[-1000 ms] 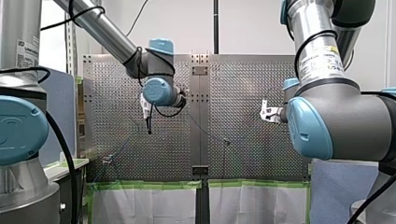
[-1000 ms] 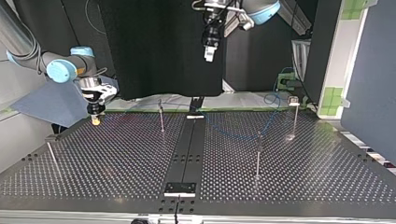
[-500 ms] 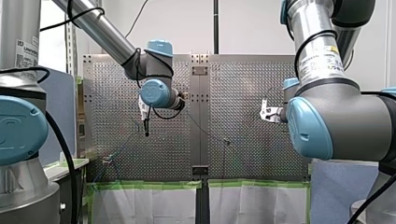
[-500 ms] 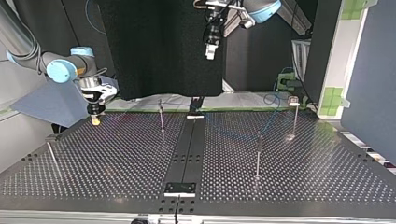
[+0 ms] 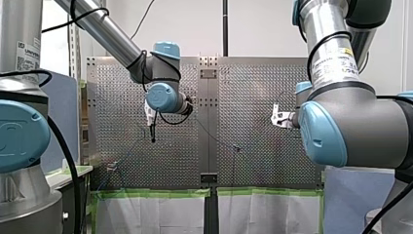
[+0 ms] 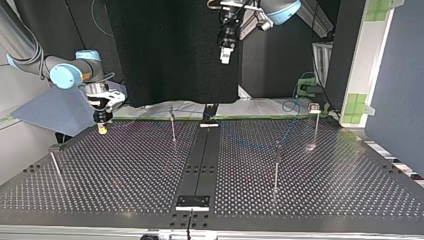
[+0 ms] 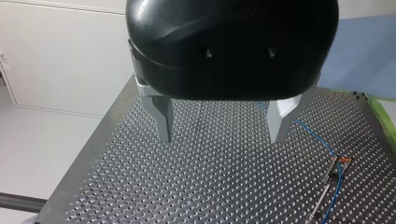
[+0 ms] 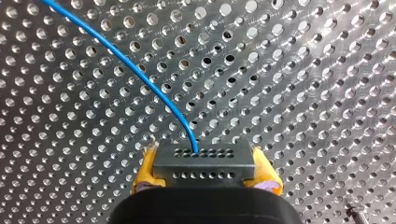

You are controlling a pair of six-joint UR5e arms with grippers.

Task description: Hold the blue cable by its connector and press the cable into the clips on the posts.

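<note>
Connector clamped in my right gripper's yellow pads near a table corner, blue cable trailing slack; my left gripper gapes empty. Risk: sudden tension could slip the connector.

Blue cable, gry connector, ylw pads

Perforated table, black curtain, green tape

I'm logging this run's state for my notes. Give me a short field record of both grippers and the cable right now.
Right gripper: shut on grey multi-hole connector block, yellow pads either side
Blue cable: leaves connector, curves over perforated metal table
Left gripper: open, empty, above table
Slim metal posts: cable's seating in clips unclear
</note>
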